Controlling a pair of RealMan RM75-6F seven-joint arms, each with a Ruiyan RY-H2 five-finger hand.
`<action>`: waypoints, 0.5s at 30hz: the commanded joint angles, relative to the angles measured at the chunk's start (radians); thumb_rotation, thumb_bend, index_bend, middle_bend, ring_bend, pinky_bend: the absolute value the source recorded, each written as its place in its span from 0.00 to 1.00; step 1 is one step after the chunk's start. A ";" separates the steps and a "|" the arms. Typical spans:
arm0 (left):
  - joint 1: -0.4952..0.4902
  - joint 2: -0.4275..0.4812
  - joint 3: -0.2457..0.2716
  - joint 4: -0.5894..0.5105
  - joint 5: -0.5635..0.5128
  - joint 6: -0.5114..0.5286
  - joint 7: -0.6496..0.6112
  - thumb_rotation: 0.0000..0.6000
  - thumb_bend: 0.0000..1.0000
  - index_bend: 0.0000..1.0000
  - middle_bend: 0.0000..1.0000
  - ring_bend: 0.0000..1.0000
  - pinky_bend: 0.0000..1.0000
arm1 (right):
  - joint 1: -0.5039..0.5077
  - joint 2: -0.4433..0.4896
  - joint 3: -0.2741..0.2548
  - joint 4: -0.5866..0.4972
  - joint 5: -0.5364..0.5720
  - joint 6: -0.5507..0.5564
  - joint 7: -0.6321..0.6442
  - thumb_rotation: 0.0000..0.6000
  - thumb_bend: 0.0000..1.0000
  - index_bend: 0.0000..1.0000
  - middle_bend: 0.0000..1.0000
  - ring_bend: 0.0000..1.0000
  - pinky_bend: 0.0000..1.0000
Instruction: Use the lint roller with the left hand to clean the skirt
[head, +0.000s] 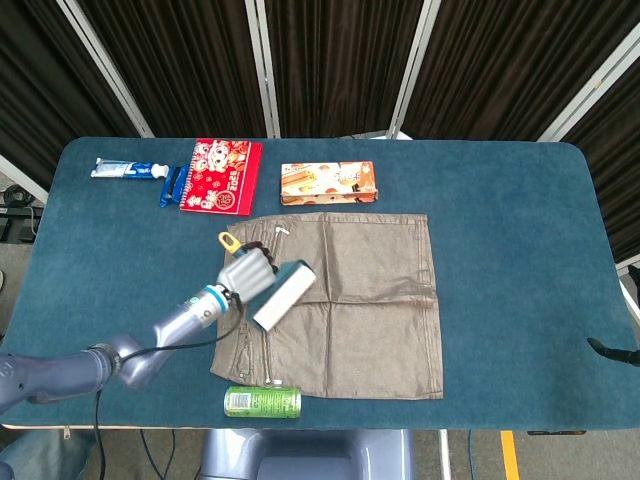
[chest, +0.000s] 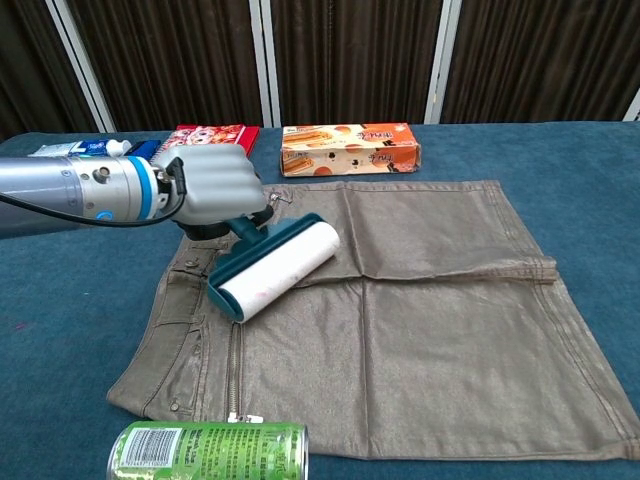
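Your left robot hand (chest: 212, 190) grips the lint roller (chest: 275, 269) on the skirt's (chest: 420, 320) left part. Press down softly and roll right, slow and straight.

The lint roller (chest: 273, 269) — a white roll in a teal frame — is lying slantwise on the skirt's (chest: 420, 320) left part, gripped at the handle by the left hand (chest: 215, 192). The grey-brown skirt is lying flat on the table.

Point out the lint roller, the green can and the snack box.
lint roller (chest: 275, 269), chest view, white roll.
green can (chest: 210, 452), chest view, label side.
snack box (head: 328, 182), head view, top face.
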 joint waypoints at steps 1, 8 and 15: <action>-0.019 -0.017 -0.013 -0.023 -0.001 -0.002 0.028 1.00 0.82 0.60 0.46 0.36 0.42 | -0.001 0.001 0.001 0.001 0.000 0.001 0.003 1.00 0.00 0.00 0.00 0.00 0.00; -0.075 -0.061 -0.042 -0.089 -0.027 -0.012 0.126 1.00 0.82 0.60 0.46 0.36 0.42 | -0.006 0.007 0.002 0.003 0.001 0.003 0.017 1.00 0.00 0.00 0.00 0.00 0.00; -0.120 -0.111 -0.055 -0.130 -0.074 -0.010 0.210 1.00 0.82 0.61 0.46 0.36 0.42 | -0.009 0.010 0.001 0.007 0.001 0.001 0.028 1.00 0.00 0.00 0.00 0.00 0.00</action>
